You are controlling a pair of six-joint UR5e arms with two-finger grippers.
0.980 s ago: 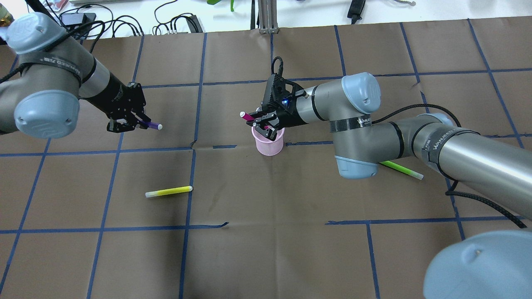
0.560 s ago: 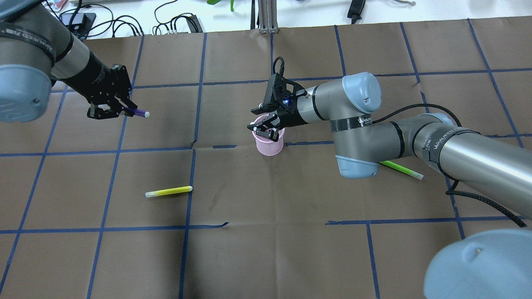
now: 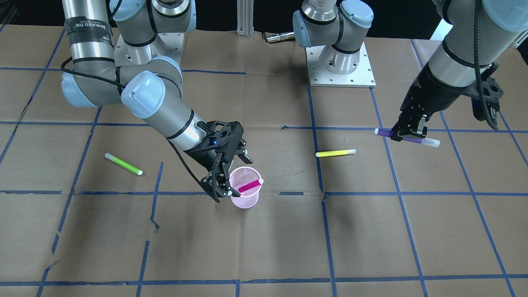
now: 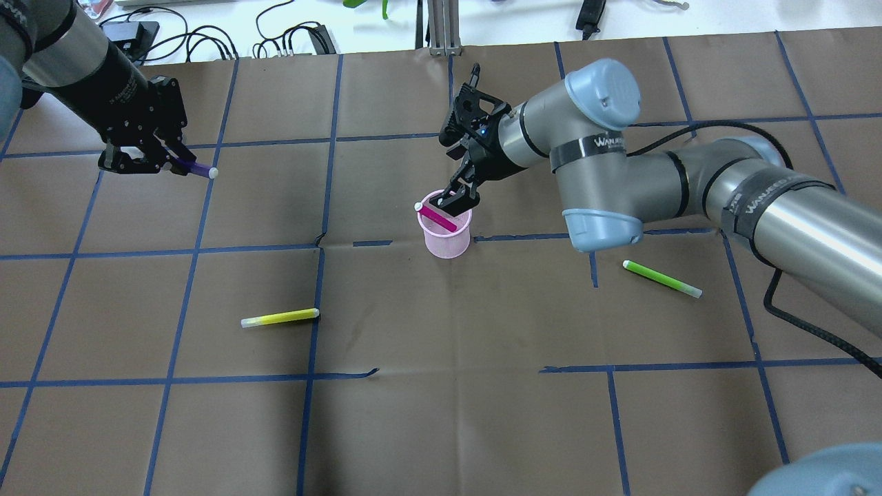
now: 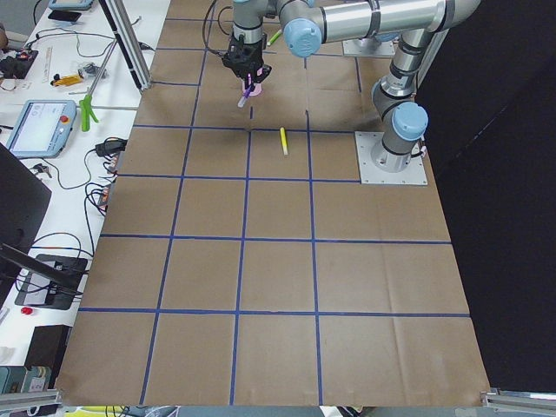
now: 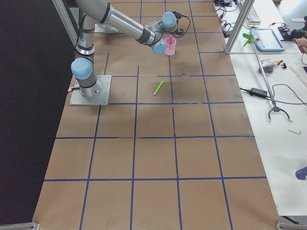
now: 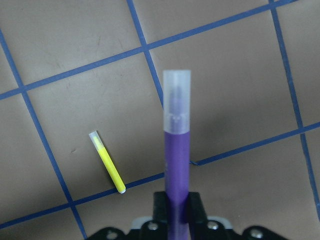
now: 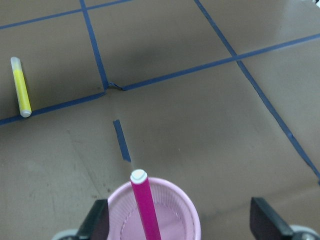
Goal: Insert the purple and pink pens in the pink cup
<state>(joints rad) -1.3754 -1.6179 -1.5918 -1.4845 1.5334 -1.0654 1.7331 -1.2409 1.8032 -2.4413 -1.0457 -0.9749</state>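
The pink mesh cup [image 4: 448,241] stands upright near the table's middle. The pink pen [image 4: 437,215] leans inside it, with its white cap over the rim; both also show in the front view, the cup [image 3: 246,198] and the pen [image 3: 250,186]. My right gripper [image 4: 460,195] is open and empty just above the cup's far rim; in the right wrist view its fingers [image 8: 97,220] stand either side of the cup [image 8: 187,210]. My left gripper [image 4: 147,162] is shut on the purple pen [image 4: 200,169] and holds it level above the table, far to the left of the cup.
A yellow pen [image 4: 279,317] lies on the brown paper in front and left of the cup. A green pen [image 4: 661,278] lies to the cup's right, below my right arm. Blue tape lines cross the table. Cables lie beyond the far edge.
My right gripper let go of the pink pen, which now rests in the cup, then opened and drew back upward. My left arm rose higher with the purple pen.
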